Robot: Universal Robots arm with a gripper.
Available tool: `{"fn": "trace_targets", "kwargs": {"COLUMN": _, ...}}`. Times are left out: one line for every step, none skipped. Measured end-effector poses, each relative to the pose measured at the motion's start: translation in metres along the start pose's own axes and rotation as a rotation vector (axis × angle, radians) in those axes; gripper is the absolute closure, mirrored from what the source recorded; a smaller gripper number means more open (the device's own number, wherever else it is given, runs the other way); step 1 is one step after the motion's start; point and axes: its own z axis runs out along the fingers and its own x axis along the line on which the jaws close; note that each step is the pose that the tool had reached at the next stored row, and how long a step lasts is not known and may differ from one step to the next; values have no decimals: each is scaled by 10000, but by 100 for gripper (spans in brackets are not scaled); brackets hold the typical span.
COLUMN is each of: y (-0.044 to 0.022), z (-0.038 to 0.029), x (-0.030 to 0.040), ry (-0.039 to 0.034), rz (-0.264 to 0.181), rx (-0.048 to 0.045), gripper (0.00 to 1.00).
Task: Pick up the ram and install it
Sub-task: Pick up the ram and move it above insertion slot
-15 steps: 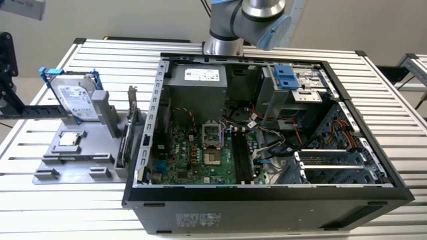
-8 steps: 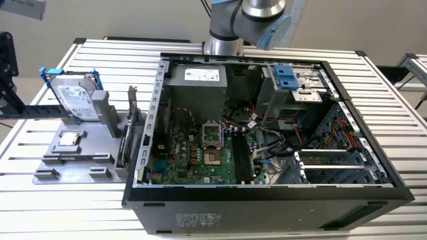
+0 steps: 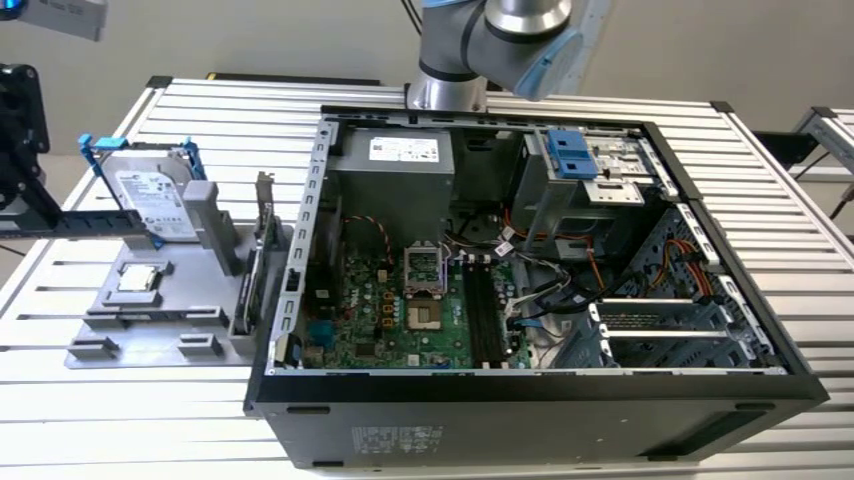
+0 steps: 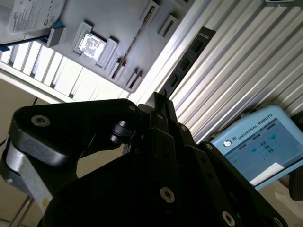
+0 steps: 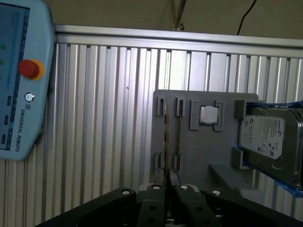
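Closest to the lens, the black claw (image 5: pixel 168 188) is hanging well above the grey holder (image 5: pixel 199 151) in the first wrist view. You are seeing it pressed together on the ram. In the exterior view the ram (image 3: pixel 247 292) is held in the claw above that holder, at nine o'clock from the open computer case (image 3: pixel 534 400), with a taller card (image 3: pixel 271 235) standing in the holder. You are carrying the ram to the case, by my judgement: be keeping the claw shut on the ram, taking it to its slot in the case, and steering clear of the taller card.
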Motion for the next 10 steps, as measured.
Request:
{"fn": "trace_targets", "kwargs": {"y": -10, "z": 0, "x": 0, "ry": 0, "rz": 0, "rx": -1, "gripper": 100}}
{"fn": "trace_targets", "kwargs": {"y": -22, "z": 0, "x": 1, "ry": 0, "rz": 0, "rx": -1, "gripper": 100}}
{"fn": "trace_targets", "kwargs": {"y": -33, "z": 0, "x": 2, "ry": 0, "rz": 0, "rx": -3, "gripper": 100}}
{"fn": "trace_targets", "kwargs": {"y": -44, "z": 0, "x": 2, "ry": 0, "rz": 0, "rx": -5, "gripper": 100}}
{"fn": "trace_targets", "kwargs": {"y": -56, "z": 0, "x": 3, "ry": 0, "rz": 0, "rx": -7, "gripper": 100}}
{"fn": "trace_targets", "kwargs": {"y": -68, "z": 0, "x": 3, "ry": -1, "rz": -1, "rx": -11, "gripper": 100}}
{"fn": "trace_targets", "kwargs": {"y": -80, "z": -1, "x": 4, "ry": -1, "rz": 0, "rx": -17, "gripper": 100}}
{"fn": "trace_targets", "kwargs": {"y": -92, "z": 0, "x": 4, "ry": -2, "rz": 0, "rx": -25, "gripper": 100}}
{"fn": "trace_targets", "kwargs": {"y": -105, "z": 0, "x": 5, "ry": -2, "rz": 0, "rx": -34, "gripper": 100}}
{"fn": "trace_targets", "kwargs": {"y": -116, "z": -1, "x": 6, "ry": -2, "rz": 0, "rx": -44, "gripper": 100}}
